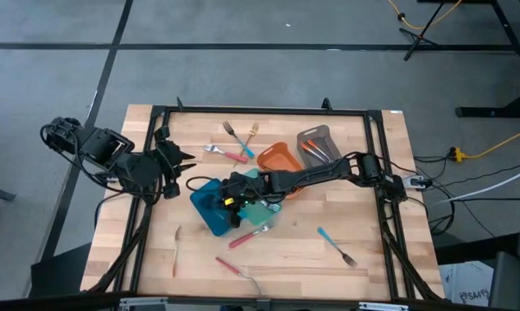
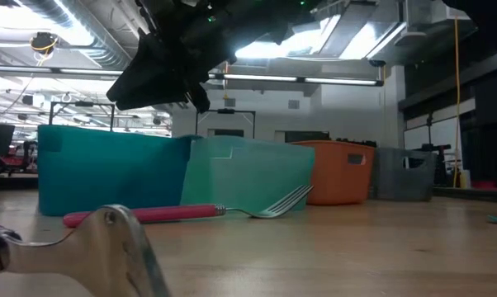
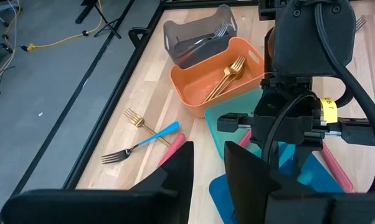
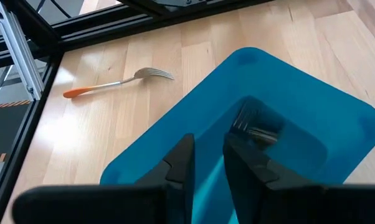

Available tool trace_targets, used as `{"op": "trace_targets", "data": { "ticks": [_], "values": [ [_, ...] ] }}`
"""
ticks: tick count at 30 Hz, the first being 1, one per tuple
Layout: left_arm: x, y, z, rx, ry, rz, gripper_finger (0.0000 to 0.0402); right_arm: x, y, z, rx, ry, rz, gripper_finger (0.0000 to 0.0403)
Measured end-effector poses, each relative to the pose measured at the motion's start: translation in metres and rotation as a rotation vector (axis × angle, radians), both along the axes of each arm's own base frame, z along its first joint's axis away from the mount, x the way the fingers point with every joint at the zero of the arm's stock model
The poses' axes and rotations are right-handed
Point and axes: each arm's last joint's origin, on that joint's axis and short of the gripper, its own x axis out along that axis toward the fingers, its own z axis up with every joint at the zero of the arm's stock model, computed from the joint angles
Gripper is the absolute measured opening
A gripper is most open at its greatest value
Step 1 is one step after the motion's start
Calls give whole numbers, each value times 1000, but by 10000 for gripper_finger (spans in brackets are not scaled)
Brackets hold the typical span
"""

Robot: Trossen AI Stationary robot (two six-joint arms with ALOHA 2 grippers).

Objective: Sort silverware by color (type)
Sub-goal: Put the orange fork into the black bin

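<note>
Hovering over the blue tray (image 4: pixel 281 118) w/ fingers slightly apart & gripping nothing, the right end effector (image 4: pixel 206 163) is sitting above a fork (image 4: pixel 253 127) lying inside it; left end effector (image 3: pixel 206 180) is waiting nearby, part-open.

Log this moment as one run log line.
right pincer: open over blue tray | fork inside | left pincer: idle at table's left
</note>
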Motion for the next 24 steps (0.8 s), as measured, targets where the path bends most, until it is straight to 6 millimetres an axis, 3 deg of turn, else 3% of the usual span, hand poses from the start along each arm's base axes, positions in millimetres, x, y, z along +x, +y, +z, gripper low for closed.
{"op": "trace_targets", "data": {
  "ticks": [17,24],
  "values": [
    [0,0,0,-3,-1,2,82,0,0,0,0,2,0,81],
    [0,-1,-1,-116,-24,42,82,-3,0,4,5,10,10,81]
  ]
}}
